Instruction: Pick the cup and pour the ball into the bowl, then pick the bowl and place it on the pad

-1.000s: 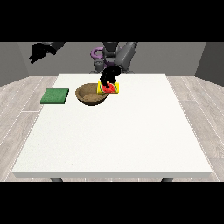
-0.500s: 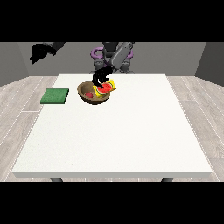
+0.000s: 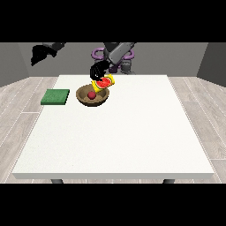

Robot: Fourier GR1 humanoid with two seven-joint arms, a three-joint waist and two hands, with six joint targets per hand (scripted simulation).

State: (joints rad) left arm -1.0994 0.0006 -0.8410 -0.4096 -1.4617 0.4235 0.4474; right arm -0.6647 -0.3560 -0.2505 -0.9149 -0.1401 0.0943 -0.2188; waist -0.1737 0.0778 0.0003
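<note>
- Holding the yellow cup [image 3: 105,82] tipped over the bowl's far rim, in the hand at the view's right [image 3: 98,70], fingers curling round the cup.
- Showing a red watermelon-like pattern on the side of the cup turned toward the camera.
- Lying inside the brown bowl [image 3: 84,99], a small red ball [image 3: 91,94], near the bowl's middle.
- Sitting on the white bench [image 3: 119,132], the bowl, in the far left part of the surface, just beside the green pad [image 3: 55,96] but apart from it.
- Lying flat at the bench's left edge, the pad, with nothing on it.
- Hanging well apart from everything, up at the view's top left beyond the bench, the hand at the view's left [image 3: 41,53]; fingers' state impossible to tell.
- Reaching down from the grey torso at the top of the view, the arm carrying the cup.
</note>
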